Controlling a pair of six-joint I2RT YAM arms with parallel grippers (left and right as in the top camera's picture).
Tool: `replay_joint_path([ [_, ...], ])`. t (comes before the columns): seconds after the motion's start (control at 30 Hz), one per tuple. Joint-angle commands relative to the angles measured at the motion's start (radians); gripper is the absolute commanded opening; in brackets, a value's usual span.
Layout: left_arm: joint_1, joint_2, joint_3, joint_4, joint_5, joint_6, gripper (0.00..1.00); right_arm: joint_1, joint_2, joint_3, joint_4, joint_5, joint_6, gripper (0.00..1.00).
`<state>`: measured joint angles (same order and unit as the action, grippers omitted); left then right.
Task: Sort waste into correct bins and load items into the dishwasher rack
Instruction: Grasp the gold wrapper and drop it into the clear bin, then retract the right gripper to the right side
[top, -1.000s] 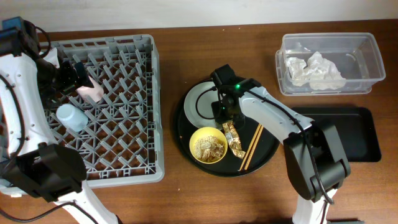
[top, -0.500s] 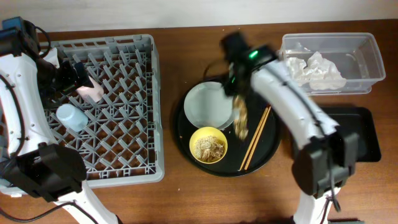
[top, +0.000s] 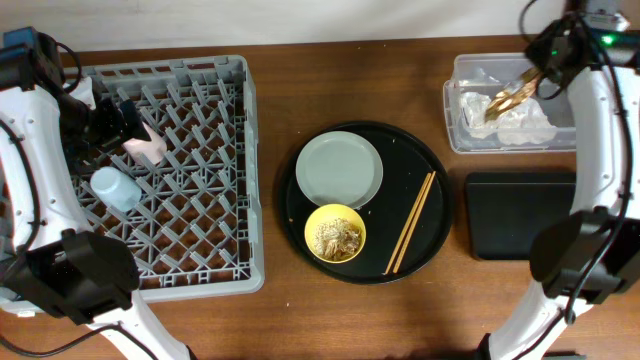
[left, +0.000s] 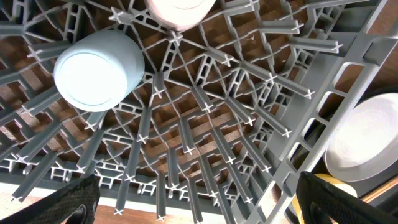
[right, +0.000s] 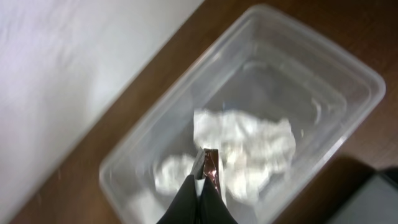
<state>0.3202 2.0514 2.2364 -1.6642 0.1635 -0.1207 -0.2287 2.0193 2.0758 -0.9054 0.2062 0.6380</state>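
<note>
My right gripper (top: 540, 78) is shut on the gold-brown wrapper (top: 508, 96) and holds it above the clear plastic tub (top: 600, 75), where the white tissue (top: 520, 118) lies. In the right wrist view the wrapper (right: 211, 168) sticks up from my shut fingers (right: 200, 186) over the tissue (right: 249, 149) in the tub (right: 348, 112). My left gripper (top: 112, 122) is open over the grey dishwasher rack (top: 230, 200), beside the pink cup (top: 146, 146) and light blue cup (top: 112, 187). The round black tray (top: 425, 245) holds the grey-white plate (top: 339, 169), the yellow bowl (top: 335, 233) with food scraps, and the chopsticks (top: 411, 222).
The shallow black rectangular tray (top: 525, 215) lies below the tub at the right. The left wrist view shows the rack's pegs (left: 205, 124), the blue cup (left: 99, 70), and the plate's edge (left: 367, 143).
My right gripper lifted the wrapper off the round tray and carried it right and back to above the clear tub. The left arm has not moved.
</note>
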Motion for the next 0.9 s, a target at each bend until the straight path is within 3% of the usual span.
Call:
replay_joint_path([
  [0.0,0.003,-0.035,0.017,-0.002,-0.004,0.002,1.0,-0.036,0.071,0.004,0.053,0.008,0.063,0.12],
  [0.03,0.003,-0.035,0.017,-0.002,-0.004,0.002,1.0,-0.042,0.087,0.004,0.071,0.01,0.063,0.25],
  [0.1,0.003,-0.035,0.017,-0.002,-0.004,0.002,1.0,-0.05,0.114,0.004,0.091,0.013,0.061,0.84],
  [0.13,0.003,-0.035,0.017,-0.002,-0.004,0.002,1.0,-0.054,0.117,0.004,0.087,0.011,0.061,0.98],
  [0.27,0.003,-0.035,0.017,-0.002,-0.004,0.002,1.0,-0.054,0.117,0.004,0.04,0.004,0.042,0.99],
  [0.43,0.003,-0.035,0.017,-0.002,-0.004,0.002,1.0,-0.053,0.018,0.005,-0.04,-0.053,-0.111,0.99],
  [0.7,0.003,-0.035,0.017,-0.002,-0.004,0.002,1.0,-0.074,-0.27,0.005,-0.223,-0.087,-0.109,0.99],
  [0.87,0.003,-0.035,0.017,-0.002,-0.004,0.002,1.0,-0.237,-0.317,0.005,-0.402,-0.12,0.011,0.99],
])
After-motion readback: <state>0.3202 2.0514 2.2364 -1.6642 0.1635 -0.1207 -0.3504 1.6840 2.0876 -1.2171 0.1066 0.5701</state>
